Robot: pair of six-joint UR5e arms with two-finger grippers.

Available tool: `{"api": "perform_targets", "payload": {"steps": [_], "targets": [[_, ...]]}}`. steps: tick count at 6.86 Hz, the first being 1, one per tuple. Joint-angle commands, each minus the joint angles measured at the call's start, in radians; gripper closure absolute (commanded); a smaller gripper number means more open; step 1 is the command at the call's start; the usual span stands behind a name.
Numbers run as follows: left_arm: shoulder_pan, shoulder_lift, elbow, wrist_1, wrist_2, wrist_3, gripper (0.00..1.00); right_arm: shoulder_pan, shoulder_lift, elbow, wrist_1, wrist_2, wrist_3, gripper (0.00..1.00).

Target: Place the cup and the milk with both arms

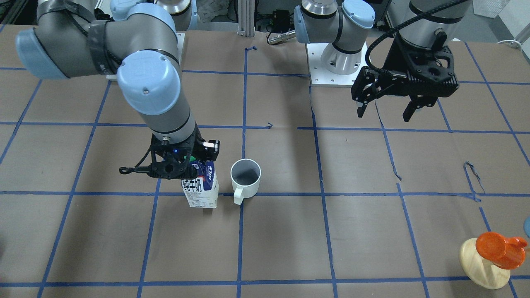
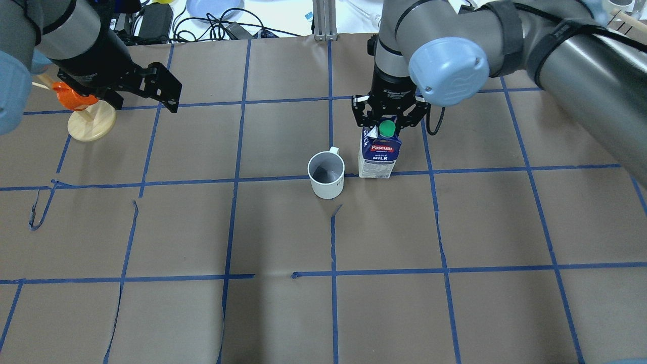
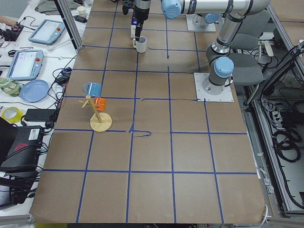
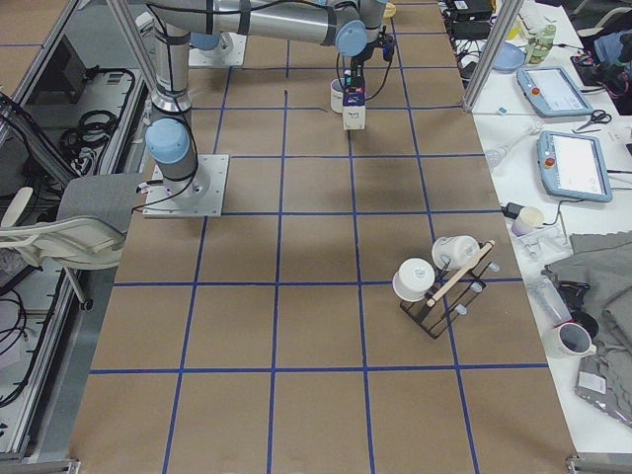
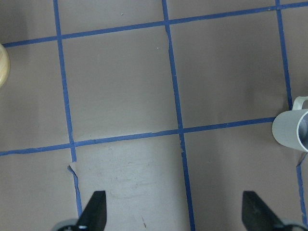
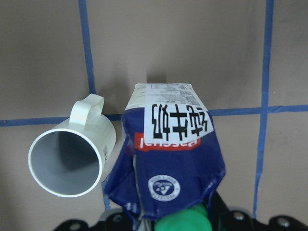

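**Milk under right hand; left hand released**

Over the counter (image 2: 455,227), the left hand (image 1: 385,114) hangs released. The right hand (image 2: 386,119) straddles the top of the upright milk (image 2: 378,159), gripping it. The cup (image 2: 327,174) stands apart, just beside this hand.

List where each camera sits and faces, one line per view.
Front-facing: across the brown-papered table, facing the robot; both arms.
Overhead: behind the shoulders, looking down; both arms.
Exterior left: table's left end, looking along it; both bases.
Exterior right: opposite end; both bases.
Left wrist: straight down; open left gripper.
Right wrist: down; right gripper clamping blue-and-white gable-top milk carton.
Wrist views share the small white ceramic mug.
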Motion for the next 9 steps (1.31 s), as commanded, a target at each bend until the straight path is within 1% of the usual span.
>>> {"api": "perform_targets", "payload": {"steps": [1, 2, 3, 5, 7, 8, 9], "targets": [[0.001, 0.001, 0.001, -0.002, -0.001, -0.001, 0.00, 0.035, 0.017, 0.003, 0.006, 0.001, 0.033, 0.61], [0.003, 0.001, 0.001, -0.001, 0.000, -0.001, 0.00, 0.035, 0.018, 0.016, -0.002, -0.001, 0.022, 0.47], [0.000, 0.001, 0.001, -0.001, 0.000, -0.001, 0.00, 0.034, 0.014, 0.022, -0.002, -0.013, 0.017, 0.00], [-0.002, -0.002, 0.002, -0.001, 0.002, -0.003, 0.00, 0.023, -0.013, 0.005, 0.010, -0.022, 0.017, 0.00], [-0.002, -0.002, 0.001, -0.001, -0.001, -0.003, 0.00, 0.013, -0.131, 0.006, 0.056, -0.057, 0.016, 0.00], [-0.003, -0.002, 0.001, -0.001, -0.003, -0.003, 0.00, 0.011, -0.195, 0.008, 0.058, -0.079, 0.014, 0.00], [-0.002, -0.002, 0.002, -0.001, -0.001, -0.003, 0.00, 0.011, -0.240, 0.005, 0.094, -0.081, 0.014, 0.00]]}}
